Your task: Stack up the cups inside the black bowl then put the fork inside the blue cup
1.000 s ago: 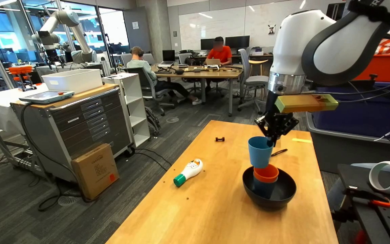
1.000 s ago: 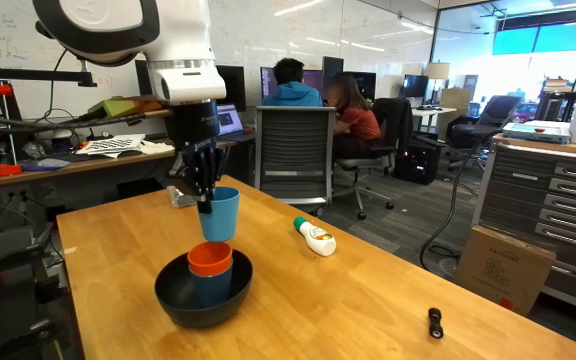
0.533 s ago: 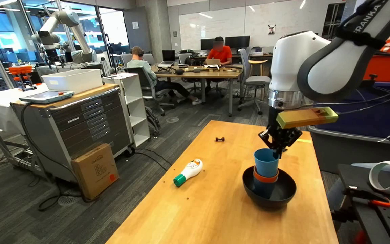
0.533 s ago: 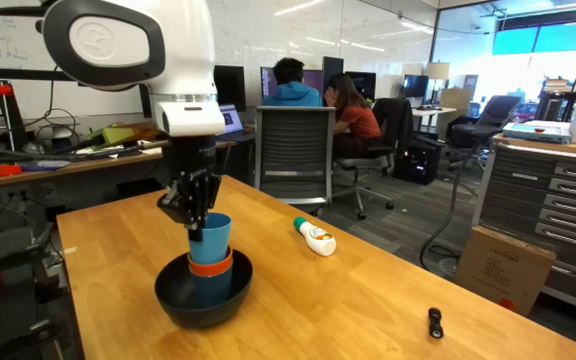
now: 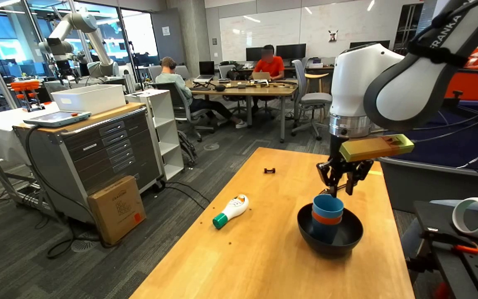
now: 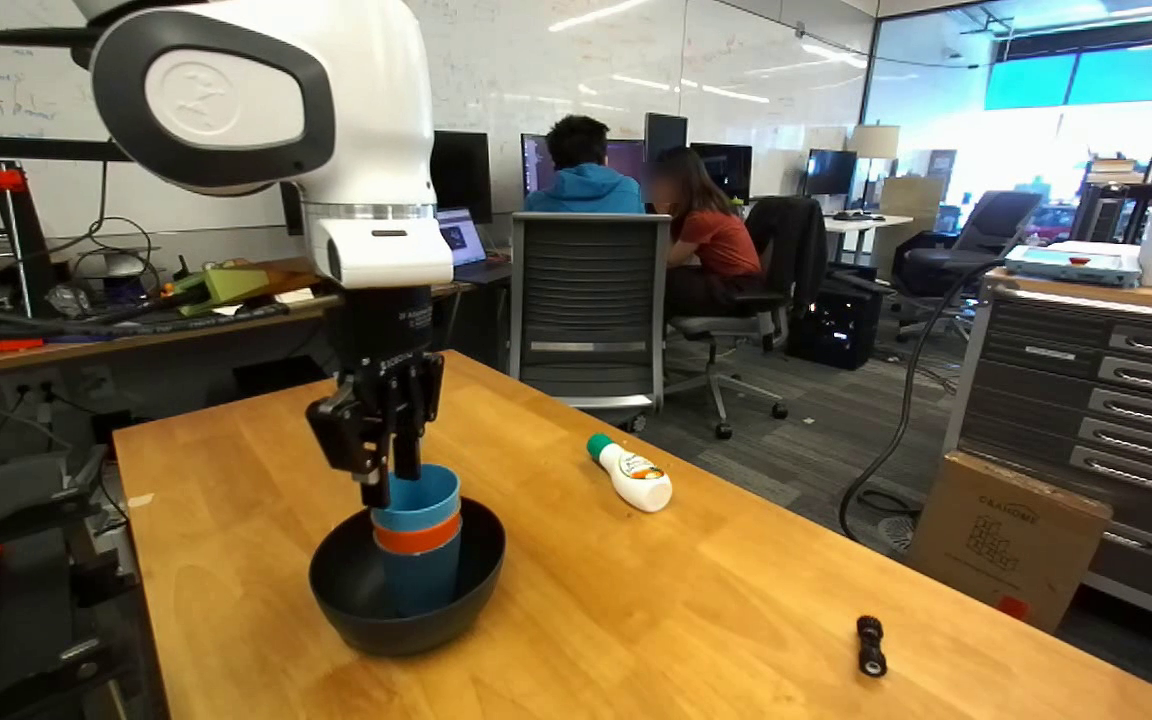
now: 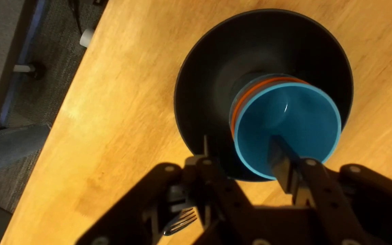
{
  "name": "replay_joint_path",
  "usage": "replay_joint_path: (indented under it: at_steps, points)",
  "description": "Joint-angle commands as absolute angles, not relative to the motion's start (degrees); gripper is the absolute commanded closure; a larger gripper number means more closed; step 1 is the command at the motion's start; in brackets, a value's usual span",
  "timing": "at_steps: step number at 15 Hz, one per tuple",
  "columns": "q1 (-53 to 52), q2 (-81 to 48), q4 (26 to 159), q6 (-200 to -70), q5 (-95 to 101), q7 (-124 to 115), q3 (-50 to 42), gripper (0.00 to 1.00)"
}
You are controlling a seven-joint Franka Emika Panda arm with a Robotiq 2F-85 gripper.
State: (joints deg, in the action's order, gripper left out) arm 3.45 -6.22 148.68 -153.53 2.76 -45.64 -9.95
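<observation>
Hovering my spread-out gripper (image 5: 341, 193) by the blue cup (image 7: 296, 117). Orange cup (image 6: 421, 538) and navy cup (image 6: 424, 578) are nesting underneath in the black bowl (image 6: 386, 632).

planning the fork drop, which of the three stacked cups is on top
The bright blue cup: its open mouth shows in the wrist view. The orange cup shows only as a band beneath; the dark navy cup sits lowest, in the black bowl.
</observation>
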Motion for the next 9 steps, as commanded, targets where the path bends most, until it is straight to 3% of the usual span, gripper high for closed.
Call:
replay_joint_path:
  at_steps: [1, 4, 9]
  points:
    - [4.05, -6.22, 146.76, -152.17, 2.97, -46.6, -10.59, 0.24]
    - [4.99, -6.36, 144.48, -150.66, 1.67, -50.24, -11.81, 0.01]
    - [7.79, -9.39, 138.59, -148.1, -0.25, -58.1, -14.78, 0.0]
